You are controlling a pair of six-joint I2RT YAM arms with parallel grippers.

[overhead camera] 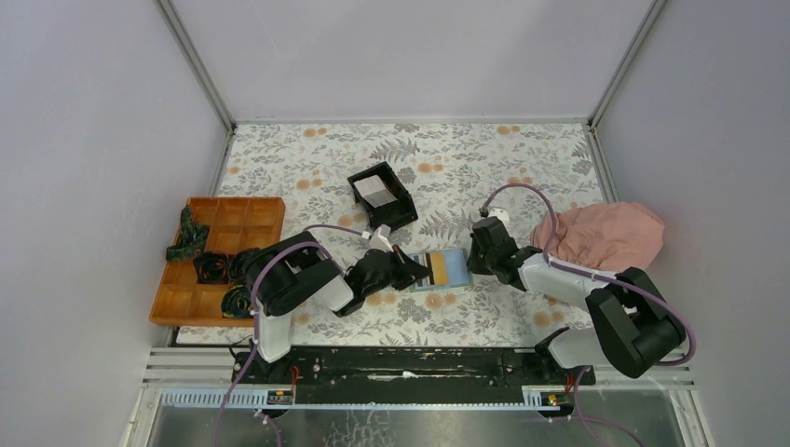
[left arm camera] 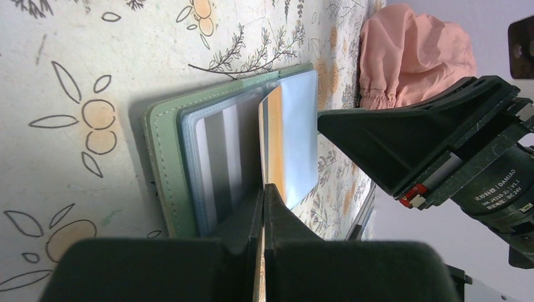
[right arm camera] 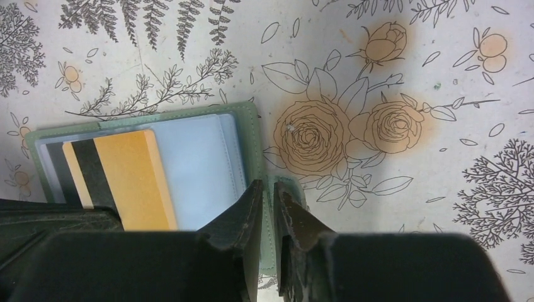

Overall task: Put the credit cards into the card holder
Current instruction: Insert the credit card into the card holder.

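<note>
The card holder [overhead camera: 445, 268] is lying open on the floral table cover [overhead camera: 307, 158], about midway between the two arms, its sage-green border outermost and its clear, pale blue sleeves facing up. The left gripper [left arm camera: 264, 192] is reaching in from the holder's left side with its jaws pressed together on an orange credit card [right arm camera: 129, 176] that has a dark stripe along one long side. It is pinching the card by its left long edge. The card is sitting over the left half of the sleeves, and in the left wrist view it is tilting up off the page rather than lying flat. Whether its edge is inside a sleeve cannot be told. A grey-striped card [left arm camera: 220, 163] is showing through the clear sleeve beneath it. The right gripper [right arm camera: 269, 189] is hovering at the holder's right edge with its jaws standing a little apart. The flat green border is showing in the narrow gap between them, and whether the fingertips are touching it cannot be told. Farther back on the table, a black box [overhead camera: 396, 209] is sitting tilted with a pale card [overhead camera: 374, 191] inside it. A compartmented wooden tray [overhead camera: 238, 219] holding dark items is resting at the left edge, and a pink cloth [overhead camera: 601, 233] is bunched up at the right.
</note>
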